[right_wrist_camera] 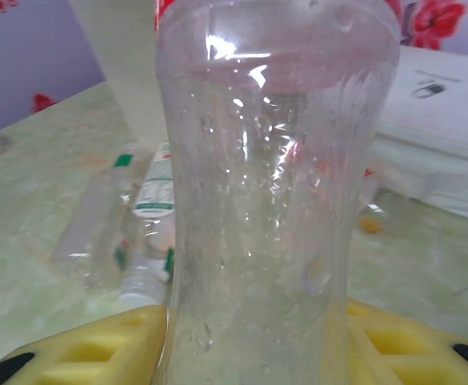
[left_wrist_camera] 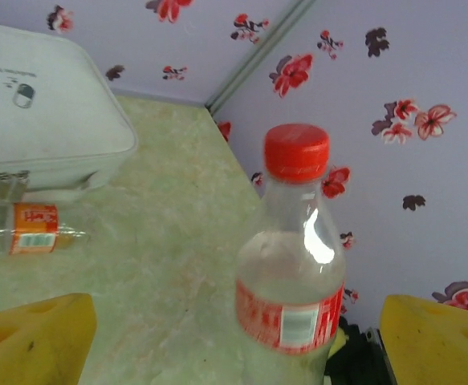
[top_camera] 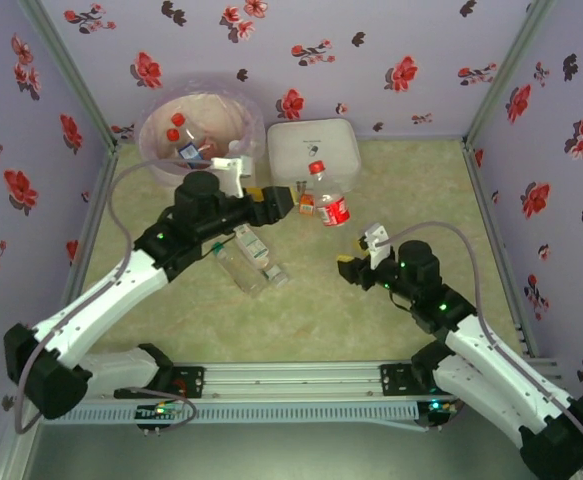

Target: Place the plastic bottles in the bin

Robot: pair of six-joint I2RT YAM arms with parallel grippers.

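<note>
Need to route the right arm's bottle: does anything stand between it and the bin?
Yes. The left arm and open left gripper, beside the red-capped bottle, lie across the straight line to the bin. The white case sits just right of the bin.

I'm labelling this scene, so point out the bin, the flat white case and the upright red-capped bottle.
bin (top_camera: 151, 132), top external view, left rim.
flat white case (top_camera: 311, 148), top external view, middle of lid.
red-capped bottle (left_wrist_camera: 291, 265), left wrist view, clear body above label.
</note>
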